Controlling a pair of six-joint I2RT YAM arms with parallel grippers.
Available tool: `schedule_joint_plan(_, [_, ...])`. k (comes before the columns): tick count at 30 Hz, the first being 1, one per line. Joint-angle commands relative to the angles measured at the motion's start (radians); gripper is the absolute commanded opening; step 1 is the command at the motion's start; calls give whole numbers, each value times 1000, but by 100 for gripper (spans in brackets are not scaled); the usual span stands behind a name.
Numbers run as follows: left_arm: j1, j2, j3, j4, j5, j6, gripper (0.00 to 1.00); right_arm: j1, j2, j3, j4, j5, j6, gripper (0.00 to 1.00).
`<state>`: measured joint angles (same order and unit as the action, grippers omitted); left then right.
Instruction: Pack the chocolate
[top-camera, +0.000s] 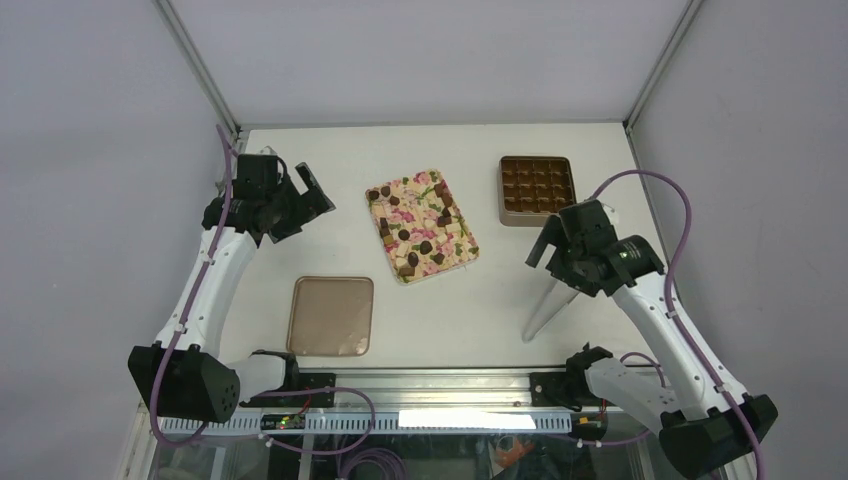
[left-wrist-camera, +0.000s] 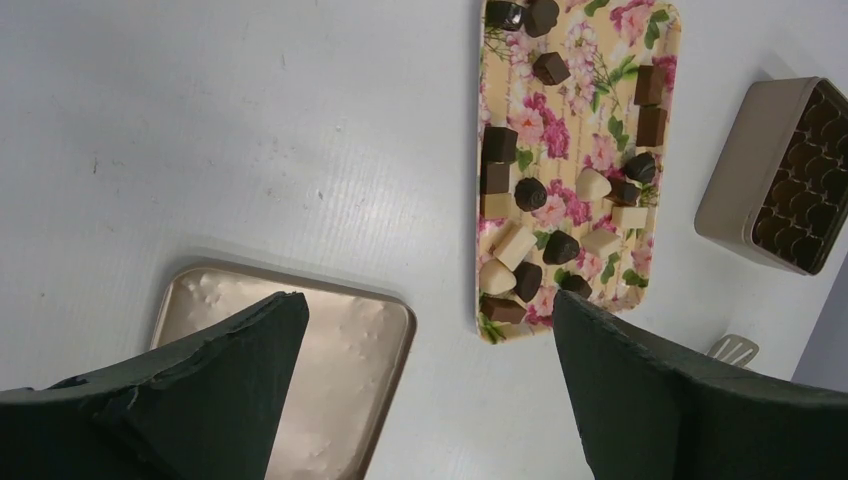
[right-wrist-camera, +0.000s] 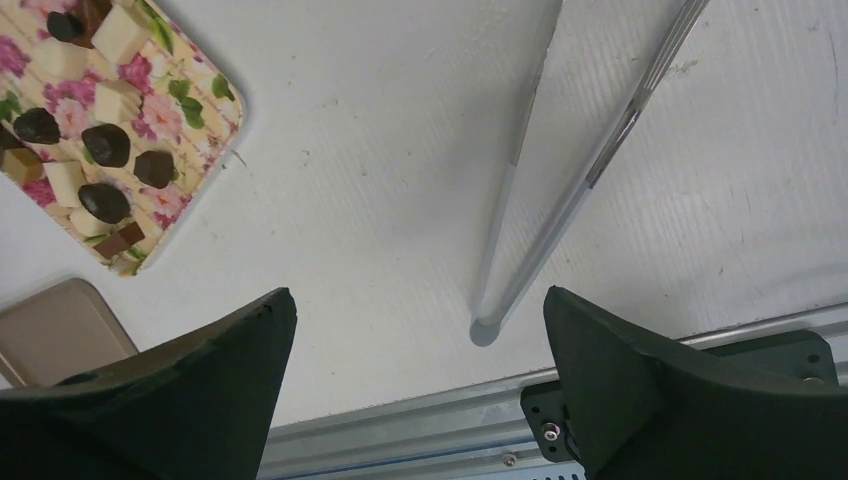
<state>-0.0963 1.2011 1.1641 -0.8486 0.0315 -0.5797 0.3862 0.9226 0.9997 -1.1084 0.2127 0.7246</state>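
on the floral tray (top-camera: 455, 262), the chocolate (top-camera: 425, 246) lies between the gaping left pincer (left-wrist-camera: 425, 300) and gaping right pincer (right-wrist-camera: 415, 295), touching neither.

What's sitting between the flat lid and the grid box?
The floral tray holding the chocolate; the top view shows it clearest.

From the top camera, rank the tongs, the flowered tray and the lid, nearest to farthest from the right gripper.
1. Tongs, directly under the right gripper.
2. Flowered tray, leftward at mid-table.
3. Lid, farther left by the near edge.
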Motion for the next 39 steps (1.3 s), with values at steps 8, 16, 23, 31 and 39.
schedule_joint_plan(8, [5,-48,-33,23,72,89,99,-3,0,-29,-52,85,53,99])
schedule_joint_plan(16, [-207,-59,-55,40,91,76,99,-4,32,-98,-103,103,132,97])
schedule_joint_plan(23, [-358,-48,-81,82,110,9,99,-59,12,-241,-19,53,201,73])
schedule_joint_plan(31, [-358,-11,-51,83,106,38,99,-159,64,-330,121,1,161,43])
schedule_joint_plan(39, [-358,31,-30,84,142,38,99,-225,201,-364,252,-45,74,41])
